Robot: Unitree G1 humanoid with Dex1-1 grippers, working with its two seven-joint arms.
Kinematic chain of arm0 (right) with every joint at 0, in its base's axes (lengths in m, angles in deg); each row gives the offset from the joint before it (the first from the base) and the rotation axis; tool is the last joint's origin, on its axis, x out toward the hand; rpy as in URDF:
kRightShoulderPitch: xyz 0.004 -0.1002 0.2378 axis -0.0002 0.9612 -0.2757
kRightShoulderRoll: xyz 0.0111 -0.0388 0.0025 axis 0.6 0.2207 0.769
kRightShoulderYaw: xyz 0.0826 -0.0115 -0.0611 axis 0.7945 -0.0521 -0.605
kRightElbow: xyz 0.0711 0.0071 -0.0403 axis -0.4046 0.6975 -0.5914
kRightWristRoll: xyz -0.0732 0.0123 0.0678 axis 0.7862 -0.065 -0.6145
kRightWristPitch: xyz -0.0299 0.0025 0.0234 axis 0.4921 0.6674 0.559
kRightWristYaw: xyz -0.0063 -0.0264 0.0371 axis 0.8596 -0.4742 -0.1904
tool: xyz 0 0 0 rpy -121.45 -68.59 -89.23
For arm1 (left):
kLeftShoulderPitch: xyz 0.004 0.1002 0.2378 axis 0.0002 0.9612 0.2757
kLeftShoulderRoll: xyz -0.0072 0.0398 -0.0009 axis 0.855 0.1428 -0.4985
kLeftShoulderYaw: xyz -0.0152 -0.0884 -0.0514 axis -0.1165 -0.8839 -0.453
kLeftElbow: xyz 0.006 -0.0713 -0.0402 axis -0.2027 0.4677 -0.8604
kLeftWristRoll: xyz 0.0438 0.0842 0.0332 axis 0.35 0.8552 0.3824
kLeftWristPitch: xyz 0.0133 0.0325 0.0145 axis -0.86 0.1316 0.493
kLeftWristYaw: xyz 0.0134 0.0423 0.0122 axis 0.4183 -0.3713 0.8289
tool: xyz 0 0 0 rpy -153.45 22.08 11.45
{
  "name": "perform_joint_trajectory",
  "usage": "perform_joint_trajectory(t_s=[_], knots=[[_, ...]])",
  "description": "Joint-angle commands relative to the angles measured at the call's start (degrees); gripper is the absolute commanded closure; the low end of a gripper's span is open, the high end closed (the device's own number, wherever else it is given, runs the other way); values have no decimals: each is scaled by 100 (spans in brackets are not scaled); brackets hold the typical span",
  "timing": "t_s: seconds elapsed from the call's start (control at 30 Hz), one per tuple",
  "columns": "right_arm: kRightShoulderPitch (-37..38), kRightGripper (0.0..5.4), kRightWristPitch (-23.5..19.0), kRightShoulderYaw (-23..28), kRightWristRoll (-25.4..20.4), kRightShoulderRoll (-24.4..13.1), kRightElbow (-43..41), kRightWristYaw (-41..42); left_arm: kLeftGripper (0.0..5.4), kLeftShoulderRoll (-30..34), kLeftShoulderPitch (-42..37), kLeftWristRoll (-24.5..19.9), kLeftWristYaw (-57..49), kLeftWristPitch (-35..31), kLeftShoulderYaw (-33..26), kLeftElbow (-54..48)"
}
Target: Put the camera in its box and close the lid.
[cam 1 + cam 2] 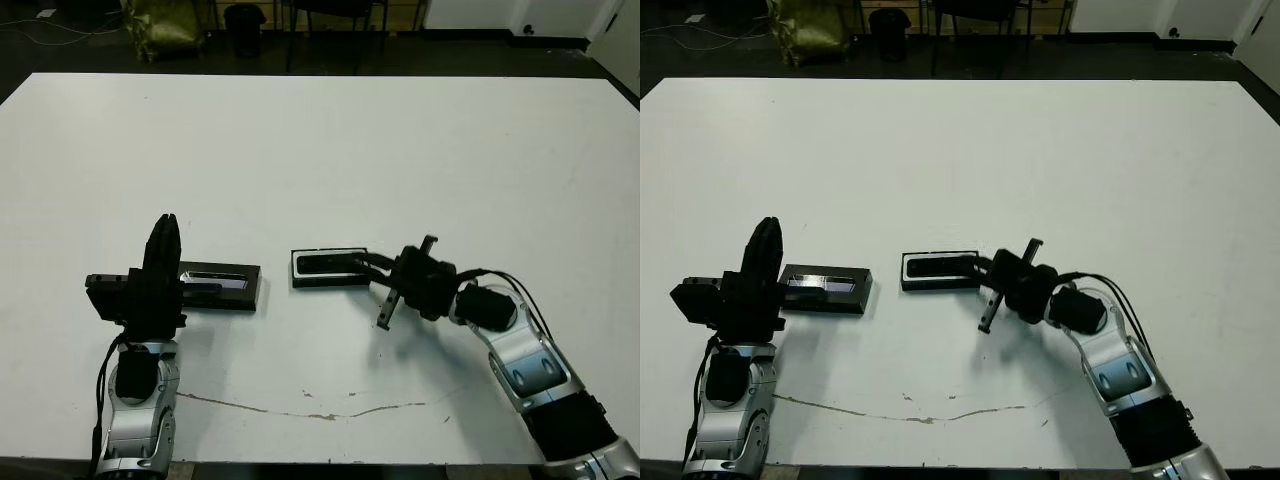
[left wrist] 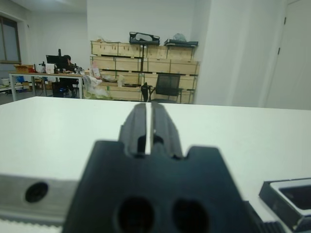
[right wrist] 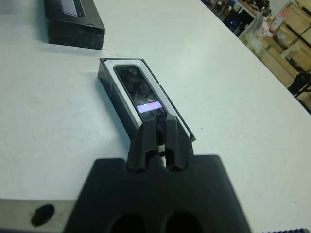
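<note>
The box [image 1: 330, 269], a shallow black tray with white lining, lies at the table's front centre. Inside it the camera [image 3: 140, 90] rests flat, a small bluish-lit screen showing on its face. My right gripper [image 3: 158, 130] is shut, its fingertips at the box's right end, just over the camera's near end. The lid [image 1: 222, 286], flat and black with a silvery stripe, lies left of the box, apart from it. My left gripper [image 1: 166, 228] points forward, tilted slightly up, at the lid's left end, shut and holding nothing; in the left wrist view its fingers [image 2: 138, 124] rise together over the table.
A thin crack line [image 1: 320, 412] runs along the table near its front edge. Beyond the far edge stand chair legs [image 1: 330, 20] and a yellowish bag [image 1: 160, 25]. Shelves with wooden crates [image 2: 146, 51] and a desk [image 2: 43, 77] show in the room.
</note>
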Motion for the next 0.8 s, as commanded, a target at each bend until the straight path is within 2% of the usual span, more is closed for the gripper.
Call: perform_joint_trajectory(t_s=[0.03, 0.2, 0.37, 0.5, 0.53, 0.6, 0.8], knots=[[194, 537, -47, -154, 201, -174, 336, 61, 540, 50, 20, 14, 38, 58, -31, 165], [229, 537, -20, -99, 140, -149, 451, -6, 540, 18, 52, 74, -46, -55, -15, 77], [200, 537, -396, 48, 66, -189, -19, -78, 540, 31, 47, 13, 3, -25, -7, 106], [183, 537, -564, 461, -550, -31, -316, -87, 540, 28, 82, -7, 7, -122, -2, 34], [172, 537, -559, 559, -700, 14, -359, -92, 540, 28, 83, 20, -6, -110, -3, 30], [116, 537, -271, 791, -1056, 133, -304, -62, 540, 29, 64, 33, -3, -51, -12, 75], [-21, 537, -350, 1437, -1963, 166, -807, -45, 540, 51, 55, 92, -27, -31, -27, 84]])
